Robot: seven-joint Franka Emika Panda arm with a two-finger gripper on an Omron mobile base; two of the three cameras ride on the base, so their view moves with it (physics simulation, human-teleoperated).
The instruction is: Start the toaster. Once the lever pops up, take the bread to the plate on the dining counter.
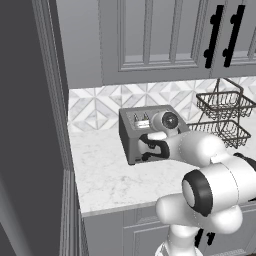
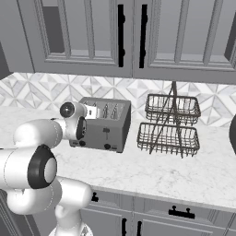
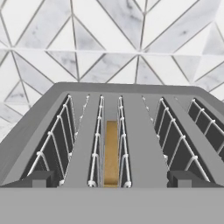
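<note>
My hand (image 3: 112, 178), fingers spread wide and holding nothing, hovers over the boxy grey metal toaster (image 3: 131, 118) on the marble counter (image 1: 107, 175), the golden-brown bread slice (image 3: 111, 151) sunk lengthwise in the slot straight ahead between my fingertips.

One toaster (image 2: 103, 124) stands on the one table (image 2: 152, 170). The toaster has four slots across its top, and one slice of bread (image 3: 111, 151) sits in it, in the second slot from the left in the hand view. On the toaster's front face, two small black knobs (image 2: 107, 146) show along the bottom edge. One lever (image 2: 106, 131) is visible above them; the arm covers the rest of that face. Two fingers (image 3: 37, 179) rise at the toaster's near edge, one at each side. To the right of the toaster stands one wire rack (image 2: 168, 124) with two baskets, one above the other. Above the toaster, two black cabinet handles (image 2: 121, 34) hang side by side.
</note>
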